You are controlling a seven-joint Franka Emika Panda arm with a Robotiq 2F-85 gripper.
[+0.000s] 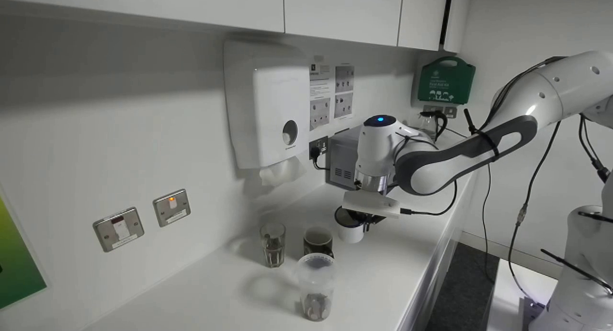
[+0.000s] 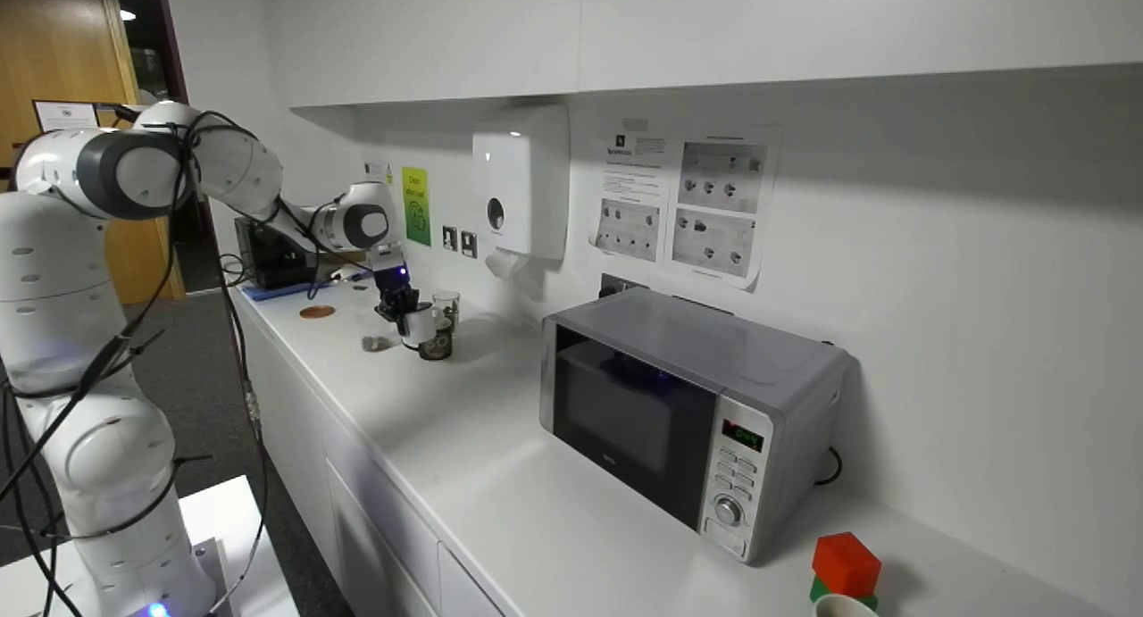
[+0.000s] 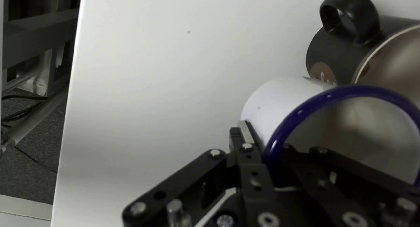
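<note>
My gripper (image 3: 264, 143) is shut on the wall of a white mug (image 3: 279, 99) with a dark blue rim. One finger lies along the outside of the mug; the other is inside it, its tip hidden. The gripper and the mug also show in both exterior views: gripper (image 1: 368, 222), mug (image 1: 351, 233), gripper (image 2: 399, 313), mug (image 2: 418, 327). I cannot tell whether the mug rests on the counter or is slightly raised. A dark mug (image 3: 341, 56) with a black handle stands close beside it. A clear glass (image 1: 274, 247) and a translucent plastic tub (image 1: 316, 280) stand near the dark mug (image 1: 317, 237).
A grey microwave (image 2: 661, 394) stands farther along the white counter (image 2: 446, 421). A red block (image 2: 846, 565) sits beyond it. A towel dispenser (image 1: 273, 106) hangs on the wall under the cupboards (image 1: 342, 15). The counter's front edge (image 3: 67, 115) drops to the floor.
</note>
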